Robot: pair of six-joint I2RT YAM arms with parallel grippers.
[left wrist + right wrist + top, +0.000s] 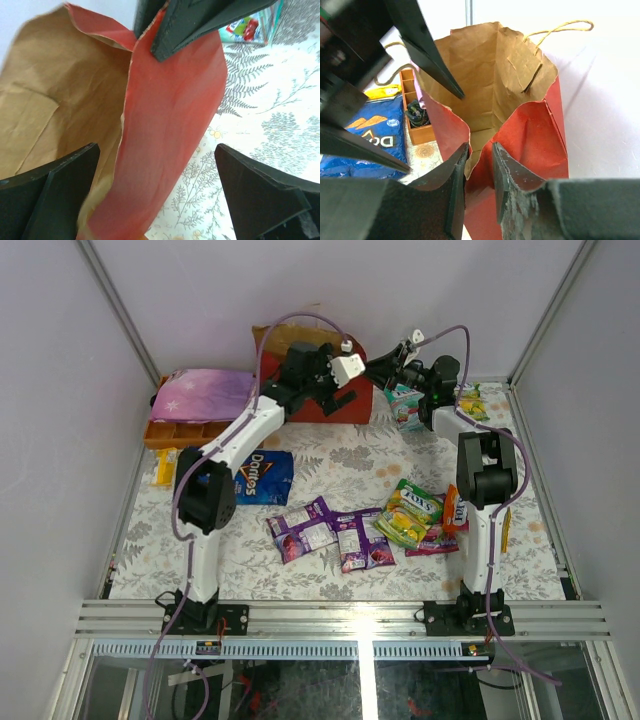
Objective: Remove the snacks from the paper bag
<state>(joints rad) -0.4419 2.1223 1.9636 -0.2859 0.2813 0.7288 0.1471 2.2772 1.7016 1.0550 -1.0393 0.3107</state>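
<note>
The paper bag [352,408] stands at 12 o'clock on the table with its mouth open. Our right gripper [480,147] has its jaws narrow, pinched on the red right rim. Our left gripper [156,150] is spread wide, one finger on the brown inner side and the other outside, with the red wall between them.

The blue Doritos bag [265,478] lies at 9 o'clock and the small packets [360,538] lie from 7 to 4 o'clock, all outside the bag. We cannot tell if any snack remains inside, because the bottom is hidden.

We judge that the right must now keep the mouth open while the left reaches in. The right should only hold and not pull, since the rim may tear and the light bag may tip. The left should descend along the brown wall with wide jaws and close only around a packet, not on paper.
</note>
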